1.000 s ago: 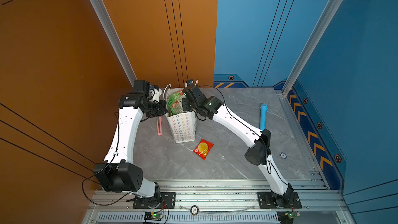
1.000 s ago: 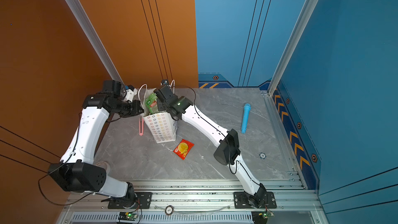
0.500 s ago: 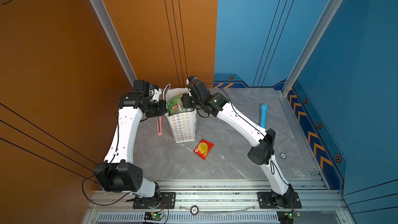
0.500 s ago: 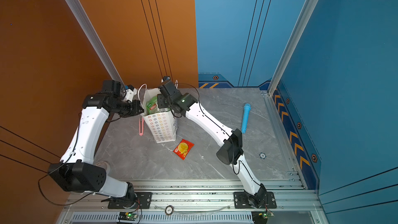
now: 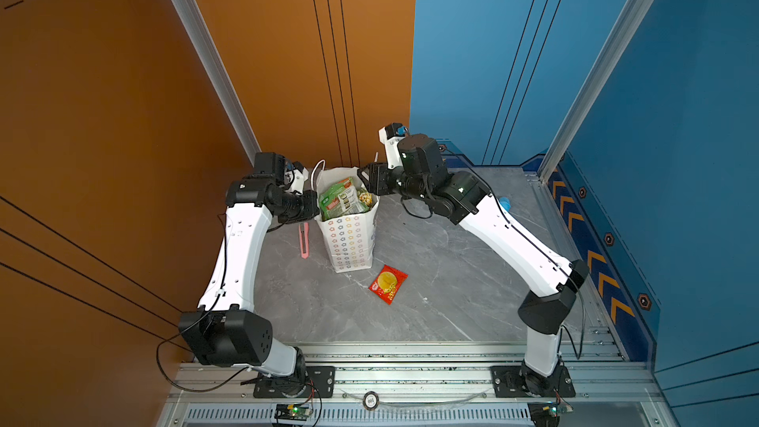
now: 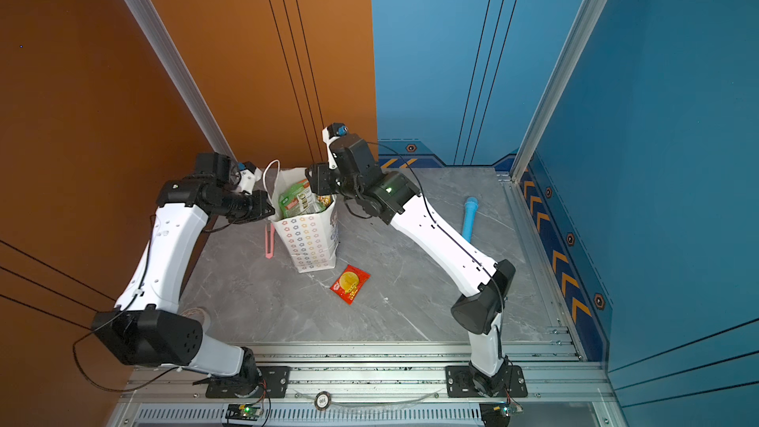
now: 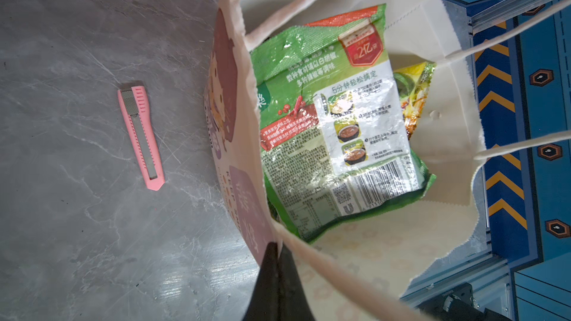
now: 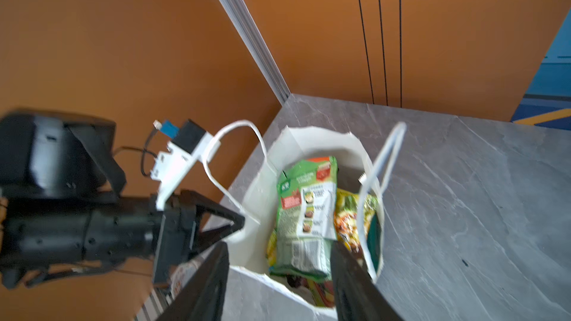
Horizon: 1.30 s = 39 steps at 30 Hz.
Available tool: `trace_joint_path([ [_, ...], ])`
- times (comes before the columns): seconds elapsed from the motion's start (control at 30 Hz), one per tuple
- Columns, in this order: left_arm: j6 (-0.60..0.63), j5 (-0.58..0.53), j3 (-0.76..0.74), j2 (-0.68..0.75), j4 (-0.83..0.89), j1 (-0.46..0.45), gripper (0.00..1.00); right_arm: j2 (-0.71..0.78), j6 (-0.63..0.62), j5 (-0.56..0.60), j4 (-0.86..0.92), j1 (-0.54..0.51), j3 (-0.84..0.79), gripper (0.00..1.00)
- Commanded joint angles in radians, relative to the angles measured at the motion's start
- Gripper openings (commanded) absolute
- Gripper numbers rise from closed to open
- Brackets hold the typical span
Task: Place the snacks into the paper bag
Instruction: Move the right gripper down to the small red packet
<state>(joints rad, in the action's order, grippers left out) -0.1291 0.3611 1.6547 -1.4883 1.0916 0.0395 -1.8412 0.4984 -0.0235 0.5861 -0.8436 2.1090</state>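
The white paper bag (image 5: 349, 240) (image 6: 308, 244) stands upright at the back of the table. In it lies a green snack packet (image 5: 341, 199) (image 7: 333, 118) (image 8: 306, 211) on top of a yellow one (image 7: 415, 94) and others. My left gripper (image 7: 276, 247) (image 5: 314, 209) is shut on the bag's rim and holds the mouth open. My right gripper (image 8: 279, 243) (image 5: 365, 180) hangs open just above the bag's far rim, with nothing between its fingers. A small red snack (image 5: 388, 283) (image 6: 350, 283) lies flat on the table in front of the bag.
A pink utility knife (image 5: 304, 242) (image 7: 140, 137) lies on the table left of the bag. A light blue cylinder (image 6: 469, 217) lies at the right, partly behind my right arm in a top view. Orange and blue walls stand close behind the bag.
My right gripper opened, let go of the green packet in the bag and drew back up and to the right. The left gripper stayed shut on the rim.
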Motion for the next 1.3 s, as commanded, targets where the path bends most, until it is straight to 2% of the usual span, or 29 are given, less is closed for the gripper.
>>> trace_joint_path([
  [0.0,-0.003,0.039,0.004,0.039,-0.019,0.008,0.0,0.126,0.0,-0.013,-0.14,0.007,-0.23,0.65],
  [0.1,-0.002,0.038,0.002,0.04,-0.019,0.008,0.0,0.228,0.008,-0.02,-0.184,0.02,-0.441,0.75],
  [0.23,-0.002,0.038,0.001,0.042,-0.02,0.01,0.0,0.33,0.007,-0.051,-0.176,0.037,-0.645,0.82],
  [0.3,-0.002,0.037,0.001,0.042,-0.019,0.009,0.0,0.361,0.004,-0.077,-0.164,0.046,-0.73,0.83],
  [0.4,-0.005,0.042,0.002,0.039,-0.02,0.01,0.0,0.382,0.026,-0.104,-0.132,0.062,-0.823,0.79],
  [0.5,-0.006,0.041,0.001,0.043,-0.02,0.01,0.0,0.379,0.1,-0.133,-0.116,0.083,-0.907,0.72],
  [0.67,-0.005,0.032,-0.004,0.045,-0.019,0.01,0.0,0.348,0.255,-0.196,-0.272,0.096,-1.089,0.64],
  [0.77,-0.003,0.032,-0.006,0.046,-0.02,0.01,0.0,0.29,0.296,-0.234,-0.341,0.106,-1.153,0.59],
  [0.97,-0.003,0.035,-0.002,0.044,-0.019,0.011,0.0,0.208,0.334,-0.276,-0.42,0.123,-1.19,0.47],
  [1.27,-0.003,0.035,-0.005,0.042,-0.02,0.011,0.0,0.098,0.378,-0.338,-0.521,0.132,-1.184,0.43],
])
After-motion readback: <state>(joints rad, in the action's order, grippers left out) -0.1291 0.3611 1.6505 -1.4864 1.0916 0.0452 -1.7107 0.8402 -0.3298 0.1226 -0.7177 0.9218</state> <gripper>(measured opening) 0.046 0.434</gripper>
